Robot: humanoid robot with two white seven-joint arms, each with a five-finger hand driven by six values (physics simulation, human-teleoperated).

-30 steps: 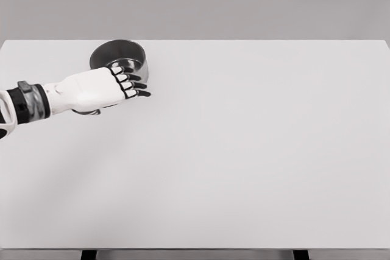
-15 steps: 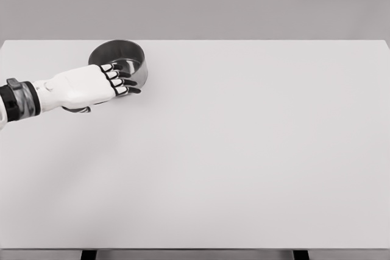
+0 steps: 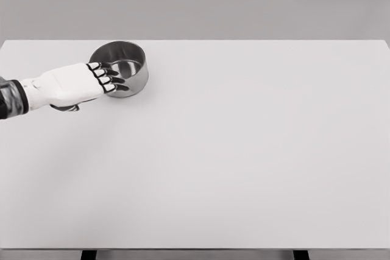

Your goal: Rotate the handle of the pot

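Observation:
A round steel pot [image 3: 125,58] stands near the table's far left. My left hand [image 3: 107,79] lies against its front left side, the arm coming in from the left edge. Its fingers [image 3: 102,80] curl down over the pot's near rim and the thumb [image 3: 67,108] tucks under the palm. The pot handle is hidden beneath the hand, which appears closed around it. The right arm is out of view.
The white table [image 3: 244,150] stretches wide to the right and toward me. The pot is close to the table's far edge, with a grey wall behind it.
My left hand has swung left and slightly away from me around the pot's front, from below it to its lower left. The pot stays in about the same place.

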